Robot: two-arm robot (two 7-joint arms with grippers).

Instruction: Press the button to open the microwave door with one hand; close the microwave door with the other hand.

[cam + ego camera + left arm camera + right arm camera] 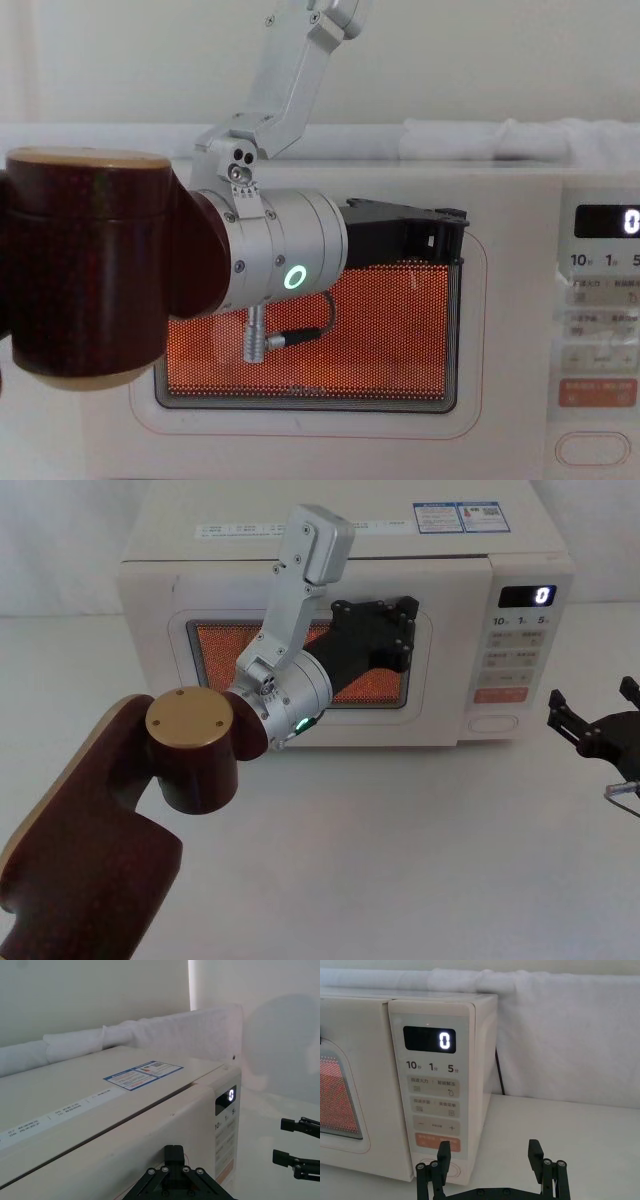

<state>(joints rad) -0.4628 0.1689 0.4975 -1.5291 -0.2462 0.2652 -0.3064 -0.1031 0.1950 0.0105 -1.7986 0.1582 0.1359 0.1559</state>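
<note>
The microwave door (pixel 155 660) is slightly ajar, and its window glows orange. My left gripper (pixel 402 630) rests against the window's upper right part; in the left wrist view its fingers (pixel 174 1154) stand together, shut on nothing. The chest view shows the left gripper (pixel 430 235) flat against the door (pixel 500 300). My right gripper (pixel 592 698) hovers open over the table to the right of the control panel, a little way from the button (pixel 492 722). In the right wrist view the right gripper (pixel 490 1152) faces the panel's lower part, with nothing between its fingers.
The panel display (pixel 430 1040) reads 0, and an orange-red key (pixel 500 694) sits just above the button. A white cloth (pixel 560 1035) lines the wall behind the microwave. Bare white table (pixel 400 850) spreads in front. My left forearm (pixel 90 840) crosses the front left.
</note>
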